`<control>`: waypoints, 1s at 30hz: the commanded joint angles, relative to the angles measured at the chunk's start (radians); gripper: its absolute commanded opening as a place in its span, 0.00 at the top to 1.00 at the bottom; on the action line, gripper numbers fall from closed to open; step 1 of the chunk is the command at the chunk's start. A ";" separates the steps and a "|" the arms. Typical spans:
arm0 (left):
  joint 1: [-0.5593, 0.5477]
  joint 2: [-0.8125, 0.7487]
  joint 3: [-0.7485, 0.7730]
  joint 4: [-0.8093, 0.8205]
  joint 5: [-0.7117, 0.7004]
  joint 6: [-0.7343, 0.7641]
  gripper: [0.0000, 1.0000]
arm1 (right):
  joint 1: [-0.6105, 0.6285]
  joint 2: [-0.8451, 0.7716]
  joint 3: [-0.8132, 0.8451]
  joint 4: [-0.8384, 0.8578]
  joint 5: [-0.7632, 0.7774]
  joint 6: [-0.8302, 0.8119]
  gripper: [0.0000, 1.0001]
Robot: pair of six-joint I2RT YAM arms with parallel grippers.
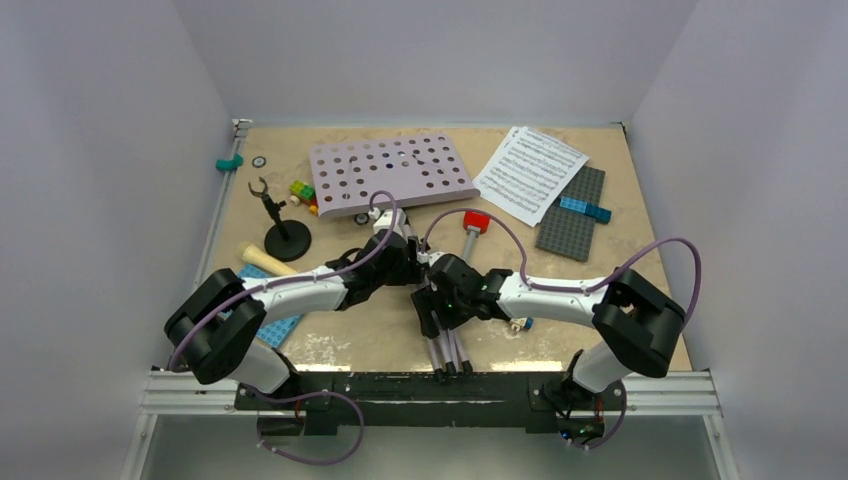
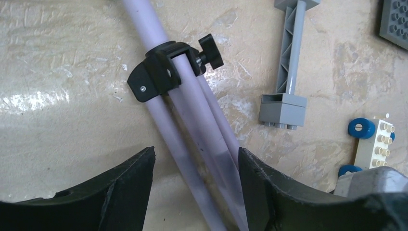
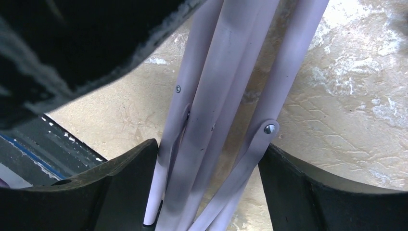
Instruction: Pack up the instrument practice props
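Found the lilac perforated music stand (image 1: 390,170) lying flat on the mottled beige tabletop (image 1: 640,240), with its panel toward the far wall and its folded thin tripod legs (image 1: 447,345) reaching to the near edge. Saw the left gripper (image 2: 195,163) straddling those legs just below the black clamp with a knob (image 2: 168,70), jaws parted, with a clear gap on one side. Saw the right gripper (image 3: 209,168) set around the same bundle nearer the feet, fingers (image 3: 125,192) wide and right against the outer tubes; could not tell whether merely open or squeezing. Noted the white sheet-music pages (image 1: 530,172) at the far right, just beside a dark grey studded baseplate (image 1: 572,225). Spotted the black round-base mic stand (image 1: 285,237) upright at the far left, and the cream-yellow toy microphone (image 1: 268,261) lying just on its near side.
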 commanded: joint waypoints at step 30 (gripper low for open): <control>-0.004 -0.025 0.088 -0.072 -0.026 0.035 0.28 | 0.007 -0.173 0.001 -0.087 0.040 -0.002 0.19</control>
